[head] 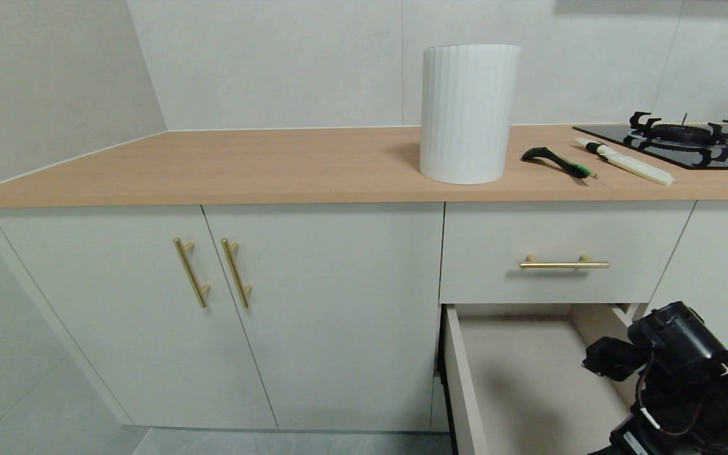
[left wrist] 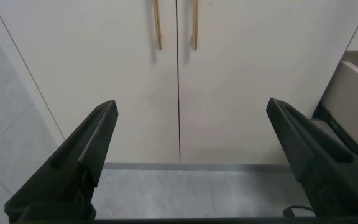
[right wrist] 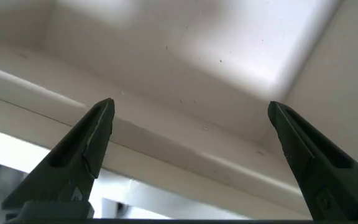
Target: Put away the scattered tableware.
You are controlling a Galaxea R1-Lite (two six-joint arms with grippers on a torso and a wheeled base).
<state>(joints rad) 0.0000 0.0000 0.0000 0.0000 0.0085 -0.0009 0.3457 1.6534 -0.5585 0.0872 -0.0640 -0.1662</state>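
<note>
Right gripper (right wrist: 190,112), spread wide and empty, hangs over the open drawer (head: 465,379); black utensil (head: 557,161) and white knife (head: 626,163) lie well above it on the counter (head: 275,164).

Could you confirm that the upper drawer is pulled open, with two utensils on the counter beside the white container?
Not quite: the head view shows the upper drawer shut; the lower drawer is the one pulled open. The black utensil and the white utensil do lie on the counter beside the white container.
</note>
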